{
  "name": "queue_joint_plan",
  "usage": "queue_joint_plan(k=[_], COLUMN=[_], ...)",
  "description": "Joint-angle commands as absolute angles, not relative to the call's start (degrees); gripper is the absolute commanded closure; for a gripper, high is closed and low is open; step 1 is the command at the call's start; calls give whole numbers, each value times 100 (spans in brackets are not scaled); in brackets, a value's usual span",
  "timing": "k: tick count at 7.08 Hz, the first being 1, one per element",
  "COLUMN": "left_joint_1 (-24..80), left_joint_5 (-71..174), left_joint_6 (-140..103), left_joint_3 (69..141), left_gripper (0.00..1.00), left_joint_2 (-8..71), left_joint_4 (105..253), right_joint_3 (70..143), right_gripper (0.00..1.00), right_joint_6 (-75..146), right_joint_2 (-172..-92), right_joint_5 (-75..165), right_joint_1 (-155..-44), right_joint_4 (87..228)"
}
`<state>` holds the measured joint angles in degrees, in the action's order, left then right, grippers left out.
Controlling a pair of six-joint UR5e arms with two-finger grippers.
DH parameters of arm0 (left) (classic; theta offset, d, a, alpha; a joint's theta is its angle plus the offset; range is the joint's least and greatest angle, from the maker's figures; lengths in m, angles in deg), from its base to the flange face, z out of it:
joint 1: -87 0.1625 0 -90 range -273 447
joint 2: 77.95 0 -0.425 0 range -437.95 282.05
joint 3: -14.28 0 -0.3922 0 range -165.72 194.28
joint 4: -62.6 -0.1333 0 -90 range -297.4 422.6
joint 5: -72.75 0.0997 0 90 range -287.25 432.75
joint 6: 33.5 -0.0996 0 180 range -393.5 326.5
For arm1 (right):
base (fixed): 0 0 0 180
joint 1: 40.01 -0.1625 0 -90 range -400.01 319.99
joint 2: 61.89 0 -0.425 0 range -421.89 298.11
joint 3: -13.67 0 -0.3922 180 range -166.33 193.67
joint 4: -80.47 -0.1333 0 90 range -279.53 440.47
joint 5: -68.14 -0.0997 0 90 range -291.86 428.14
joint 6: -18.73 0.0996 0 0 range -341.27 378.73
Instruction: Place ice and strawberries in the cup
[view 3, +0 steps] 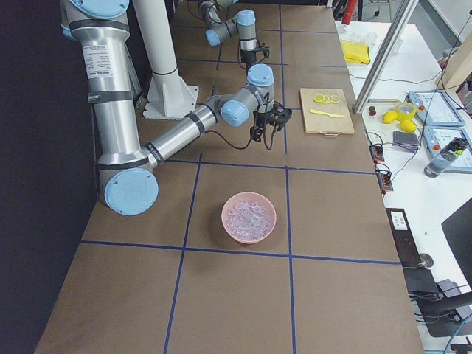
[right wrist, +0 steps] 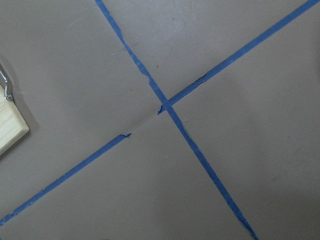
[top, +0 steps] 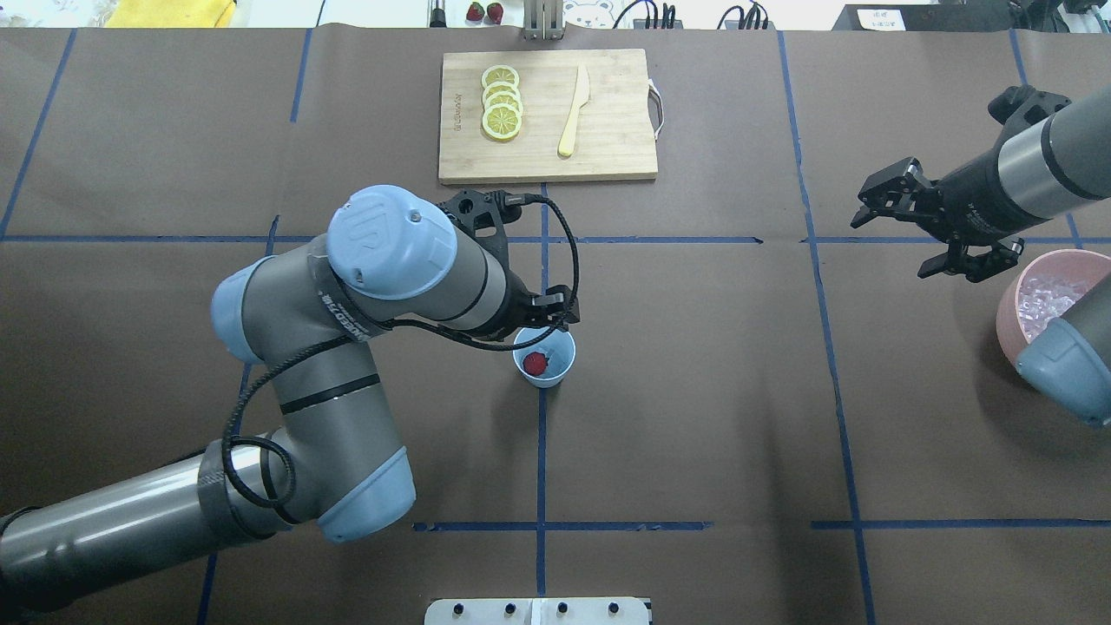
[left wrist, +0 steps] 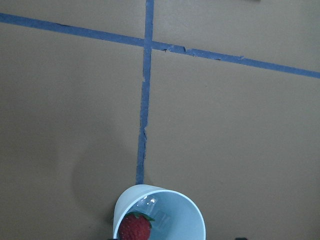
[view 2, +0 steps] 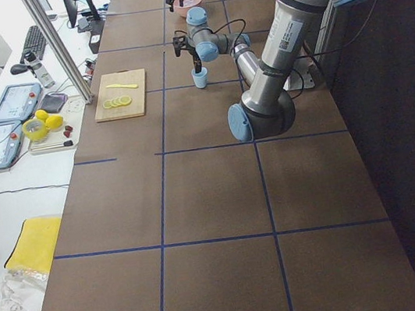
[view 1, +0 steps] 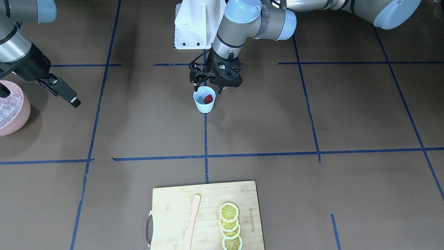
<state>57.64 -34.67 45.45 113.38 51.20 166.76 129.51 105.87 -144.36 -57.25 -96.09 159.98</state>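
As the strawberry rests in the cup, the left gripper hangs just above, fingers apparently wide and empty. The right gripper, fingers wide, should pinch one cube of ice squarely.

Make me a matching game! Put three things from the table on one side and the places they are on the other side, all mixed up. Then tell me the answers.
Things:
1. small red strawberry
2. pile of clear ice cubes
3. yellow lemon slices

Places:
A. on the light wooden cutting board
B. inside the small pale-blue cup
C. in the round pink bowl

Pairs: 1-B, 2-C, 3-A
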Motion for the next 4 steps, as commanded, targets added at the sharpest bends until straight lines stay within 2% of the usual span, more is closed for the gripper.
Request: queue_joint_plan(k=[1,2,4], left_joint_1=[5283,4768,3319], left_joint_5=[-3518,-3788,-4632], left_joint_6=[3453,2261,-50], left_joint_3=[12382,12858,13326], left_gripper=[17,17,17], left_joint_2=[3902,3224,2466], left_joint_4=[16571,16004,14747], right_joint_3=[12934,12699,11778], right_gripper=[0,0,0], right_joint_6=[9773,8626,5991], right_joint_2=[-14668,-14879,-14829], right_joint_5=[-5798,-6034,-6561], right_joint_1=[-10071,-10657,-11923], right_joint_4=[16063,16098,16500])
